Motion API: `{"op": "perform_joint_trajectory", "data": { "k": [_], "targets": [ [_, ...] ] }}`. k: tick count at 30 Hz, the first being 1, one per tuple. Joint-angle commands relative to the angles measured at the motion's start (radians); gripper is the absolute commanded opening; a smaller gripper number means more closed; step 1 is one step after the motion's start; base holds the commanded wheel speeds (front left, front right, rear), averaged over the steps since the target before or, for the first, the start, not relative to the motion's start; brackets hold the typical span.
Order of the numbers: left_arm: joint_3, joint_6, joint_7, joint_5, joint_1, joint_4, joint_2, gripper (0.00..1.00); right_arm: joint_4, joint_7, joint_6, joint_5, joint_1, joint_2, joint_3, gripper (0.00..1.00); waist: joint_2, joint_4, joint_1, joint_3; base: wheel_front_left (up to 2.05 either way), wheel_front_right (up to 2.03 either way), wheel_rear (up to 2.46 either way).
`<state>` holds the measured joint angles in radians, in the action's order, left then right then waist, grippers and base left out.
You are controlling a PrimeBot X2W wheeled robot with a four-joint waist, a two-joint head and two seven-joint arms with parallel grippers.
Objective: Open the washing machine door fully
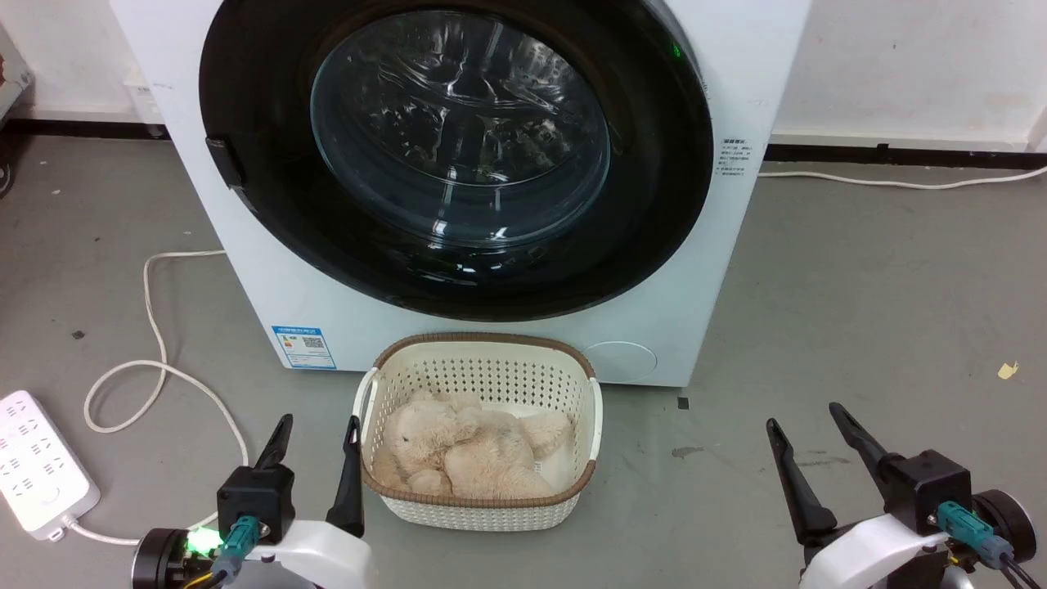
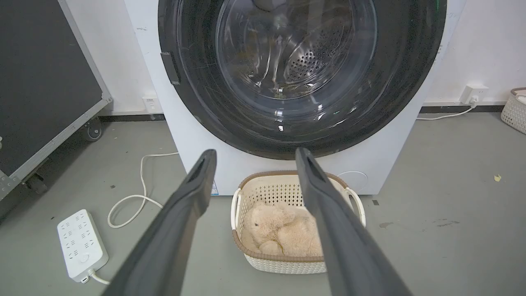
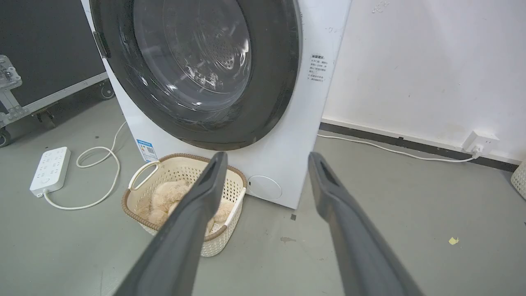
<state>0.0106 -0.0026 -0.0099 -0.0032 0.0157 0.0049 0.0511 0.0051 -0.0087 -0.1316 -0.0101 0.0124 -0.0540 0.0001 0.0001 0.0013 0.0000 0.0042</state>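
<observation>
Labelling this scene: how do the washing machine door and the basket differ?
The washing machine door is round, glossy black with clear glass; the basket is cream, perforated, rectangular. The door stands upright and looks shut; the basket sits open-topped, holding a plush toy. The door is far wider than the basket.

Your washing machine (image 1: 262,303) is plain white; the washing machine door (image 1: 654,204) is glossy black around clear glass. A small blue sticker (image 1: 303,347) sits at 7 o'clock on the front. The basket (image 1: 483,507) is cream, dotted with perforations, rimmed in brown weave; the plush toy (image 1: 466,450) inside is pale beige. The floor (image 1: 859,311) is flat grey. The power strip (image 1: 41,474) at your 8 o'clock is white. Both the left gripper (image 1: 320,419) and right gripper (image 1: 802,413) have dark jaws on white forearms (image 1: 327,556).
</observation>
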Motion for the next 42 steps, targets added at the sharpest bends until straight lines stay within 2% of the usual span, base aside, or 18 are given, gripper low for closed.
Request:
{"op": "perform_joint_trajectory", "data": {
  "k": [1, 15, 31, 32, 33, 34, 42],
  "targets": [
    [0.003, 0.003, -0.009, -0.002, -0.003, 0.000, 0.000, 1.00, -0.002, -0.010, 0.000, -0.010, 0.000, 0.000, -0.002, 1.00, -0.0001, 0.001, 0.0000, 0.002, 0.00, 0.00, 0.00],
    [0.028, 0.010, -0.038, -0.008, -0.025, -0.008, 0.000, 1.00, -0.016, -0.030, 0.000, -0.026, -0.032, -0.012, -0.003, 1.00, -0.0001, 0.018, 0.0000, 0.048, 0.00, 0.00, 0.00],
    [0.054, 0.018, -0.072, -0.012, -0.063, -0.023, 0.000, 1.00, -0.020, -0.018, 0.000, -0.102, -0.182, -0.069, 0.004, 1.00, -0.0001, 0.038, 0.0000, 0.122, 0.00, 0.00, 0.00],
    [0.056, 0.019, -0.074, -0.012, -0.066, -0.024, 0.000, 1.00, -0.018, -0.015, 0.000, -0.111, -0.195, -0.071, 0.003, 0.96, -0.0001, 0.039, 0.0000, 0.126, 0.00, 0.00, 0.00],
    [0.057, 0.019, -0.076, -0.012, -0.068, -0.025, 0.000, 1.00, -0.015, -0.012, 0.000, -0.123, -0.209, -0.073, 0.000, 0.30, -0.0001, 0.040, 0.0000, 0.130, 0.00, 0.00, 0.00],
    [0.059, 0.019, -0.078, -0.012, -0.070, -0.026, 0.000, 1.00, -0.012, -0.009, 0.000, -0.140, -0.222, -0.073, -0.001, 0.00, -0.0001, 0.042, 0.0000, 0.134, 0.00, 0.00, 0.00],
    [0.073, 0.026, -0.095, -0.019, -0.086, -0.030, 0.000, 1.00, 0.032, 0.019, 0.000, -0.235, -0.345, -0.084, -0.043, 0.00, -0.0001, 0.058, 0.0000, 0.163, 0.00, 0.00, 0.00]
  ]
}}
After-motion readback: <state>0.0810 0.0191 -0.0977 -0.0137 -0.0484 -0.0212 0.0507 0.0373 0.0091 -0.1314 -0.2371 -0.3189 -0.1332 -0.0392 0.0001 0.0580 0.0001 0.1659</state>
